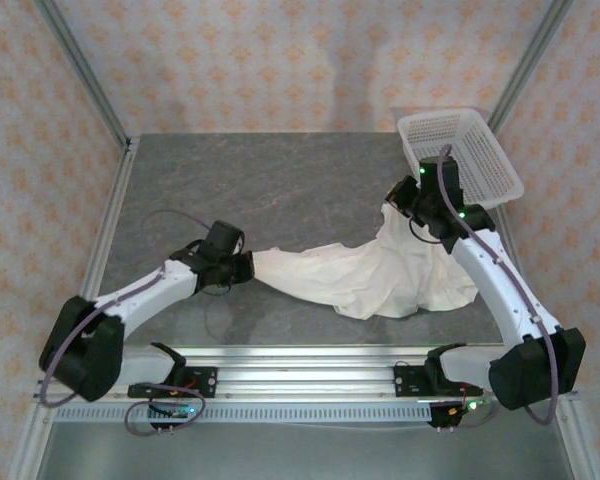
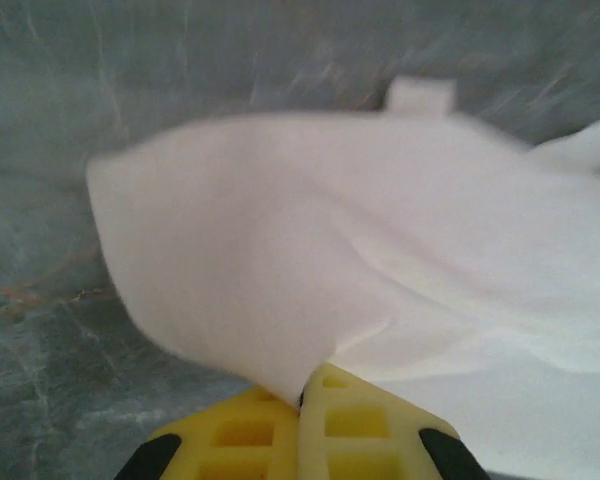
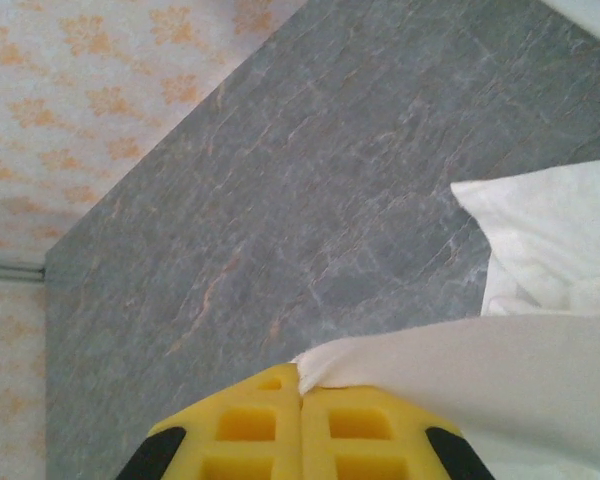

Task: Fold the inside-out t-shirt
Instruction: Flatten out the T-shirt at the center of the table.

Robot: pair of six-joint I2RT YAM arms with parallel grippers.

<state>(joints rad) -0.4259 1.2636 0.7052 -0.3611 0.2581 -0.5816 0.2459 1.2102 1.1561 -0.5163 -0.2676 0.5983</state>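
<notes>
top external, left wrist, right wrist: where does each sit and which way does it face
top external: above and behind the bases, looking down on the table, t-shirt and basket; left arm, right arm show.
left wrist: on the left arm, facing along the left gripper, shut on t-shirt cloth over the table.
right wrist: on the right arm, facing past the right gripper, shut on a t-shirt edge, toward the wall.
shared: all show the t-shirt.
</notes>
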